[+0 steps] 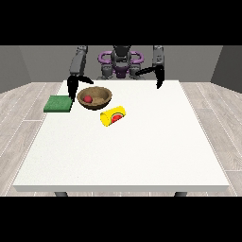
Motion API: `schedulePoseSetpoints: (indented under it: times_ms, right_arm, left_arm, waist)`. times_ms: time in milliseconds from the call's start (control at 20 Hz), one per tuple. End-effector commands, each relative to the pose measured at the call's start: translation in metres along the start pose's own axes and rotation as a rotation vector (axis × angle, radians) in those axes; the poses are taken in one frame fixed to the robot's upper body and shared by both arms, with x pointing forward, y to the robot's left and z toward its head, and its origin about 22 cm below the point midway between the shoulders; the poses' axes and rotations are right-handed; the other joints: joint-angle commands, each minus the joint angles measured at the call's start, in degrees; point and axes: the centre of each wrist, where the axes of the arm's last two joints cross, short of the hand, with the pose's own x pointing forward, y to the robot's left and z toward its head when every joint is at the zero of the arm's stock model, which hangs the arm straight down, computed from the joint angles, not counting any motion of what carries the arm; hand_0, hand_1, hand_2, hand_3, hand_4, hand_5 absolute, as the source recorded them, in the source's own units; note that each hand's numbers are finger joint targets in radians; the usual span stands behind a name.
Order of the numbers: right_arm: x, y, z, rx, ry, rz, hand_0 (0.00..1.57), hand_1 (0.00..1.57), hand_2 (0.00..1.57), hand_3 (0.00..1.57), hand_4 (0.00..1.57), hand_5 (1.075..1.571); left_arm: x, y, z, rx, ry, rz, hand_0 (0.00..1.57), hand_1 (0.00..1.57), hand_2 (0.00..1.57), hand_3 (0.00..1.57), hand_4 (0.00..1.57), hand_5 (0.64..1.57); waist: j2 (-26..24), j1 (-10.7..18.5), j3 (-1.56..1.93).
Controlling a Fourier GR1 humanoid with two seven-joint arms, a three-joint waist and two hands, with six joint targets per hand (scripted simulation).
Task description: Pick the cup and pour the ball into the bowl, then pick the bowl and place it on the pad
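Ball: the red ball (88,99) lies inside the wooden bowl (105,101), so the pour looks finished.
Cup: the yellow cup (112,116) lies tipped on its side just beside the bowl, toward the table's (142,156) near edge, its mouth facing the view's left.
Pad: the green pad (58,103) sits at the table's edge on the view's left, just beside the bowl.
Hand at view's left (73,87): hangs between pad and bowl rim, fingers pointing down and holding nothing, probably placed to take the bowl.
Hand at view's right (159,79): idle over the far edge, well apart from everything; whether its fingers are apart or together I cannot tell.
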Motion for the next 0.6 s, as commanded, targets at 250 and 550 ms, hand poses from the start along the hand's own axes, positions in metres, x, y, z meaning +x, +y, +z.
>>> schedulePoseSetpoints:
  times_ms: [250, 550]
  right_arm:
    - [-0.039, -0.027, 0.013, -0.091, 0.05, 0.015, 0.0, 0.0, 0.0, 0.0, 0.19, 1.563]
    - [-0.034, -0.016, -0.012, -0.062, 0.029, -0.006, 0.0, 0.0, 0.0, 0.0, 0.1, 1.563]
  left_arm:
    - [0.01, 0.036, 0.011, -0.046, 0.013, 0.028, 0.0, 0.0, 0.0, 0.0, 0.0, 1.566]
    - [0.02, 0.027, 0.007, -0.031, -0.049, 0.028, 0.0, 0.0, 0.0, 0.0, 0.0, 1.566]
  waist:
    - [-1.7, 2.9, 0.12]
    - [1.6, 2.6, 0.11]
